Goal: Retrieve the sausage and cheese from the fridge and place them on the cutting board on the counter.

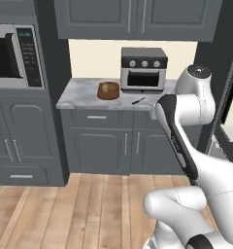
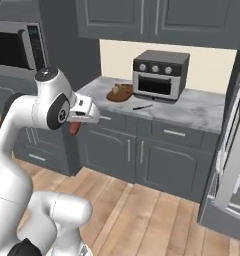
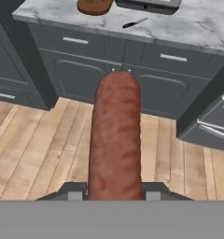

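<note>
My hand (image 3: 115,196) was clamped on the sausage (image 3: 115,140); I needed to carry it level to the far cutting board (image 3: 94,6), beside the cheese (image 1: 108,88)

- No text, brand, number or sign is legible anywhere I look.
- Microwave (image 1: 11,56): its control panel (image 1: 26,53) carries small marks and a greenish display, too blurred for me to read.
- Toaster oven (image 1: 143,68): 3 knobs across its front, with no lettering I can make out.
- Counter (image 3: 198,23) and cabinet fronts: no labels.
</note>
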